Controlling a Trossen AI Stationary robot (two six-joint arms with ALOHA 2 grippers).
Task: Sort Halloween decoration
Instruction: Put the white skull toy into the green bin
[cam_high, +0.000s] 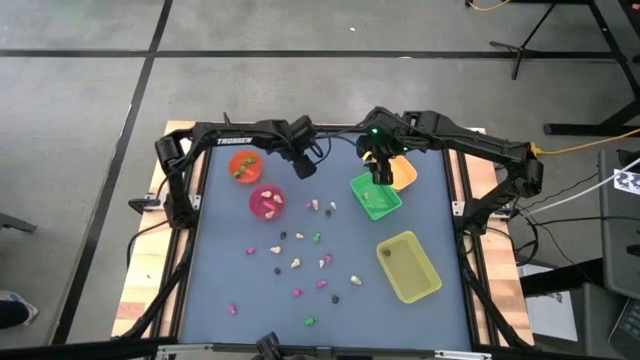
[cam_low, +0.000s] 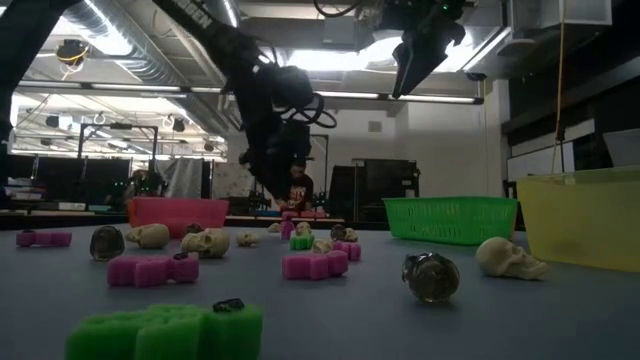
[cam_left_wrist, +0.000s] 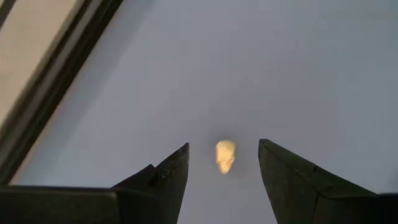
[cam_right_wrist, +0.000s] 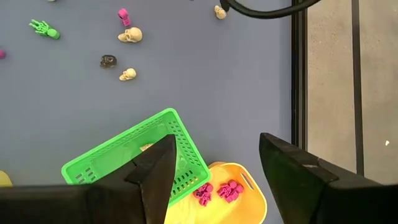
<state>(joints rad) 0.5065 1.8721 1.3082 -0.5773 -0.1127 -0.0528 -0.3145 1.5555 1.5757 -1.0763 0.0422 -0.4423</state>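
We are looking at the Halloween trinkets (cam_high: 300, 262) lying scattered loose over the grey-blue table (cam_high: 220, 280), mostly across its middle and near half: pink pieces, green ones, cream skulls and a few dark ones, too small for us to be counting them exactly from above. Up at the far side, the left gripper (cam_left_wrist: 222, 163) is hanging with its fingers part open and holding nothing, and one cream skull (cam_left_wrist: 225, 155) is lying on the table straight between the fingertips, touching neither. Moving outward, we are seeing two round cups beside that arm: an orange cup (cam_high: 244, 166) with green bits inside and a pink cup (cam_high: 266, 202) with cream bits inside. Over on the right, we are counting three trays: a green tray (cam_high: 376, 196), an orange-yellow tray (cam_high: 403, 172) tucked just behind it and touching it, and a yellow tray (cam_high: 408, 266) nearer to us and apart from the others. The right gripper (cam_right_wrist: 214, 158) is hovering above the green tray's edge, jaws part open and empty. In its wrist view, two pink trinkets (cam_right_wrist: 217, 191) are sitting in the orange-yellow tray and a pale piece is showing through the green mesh.
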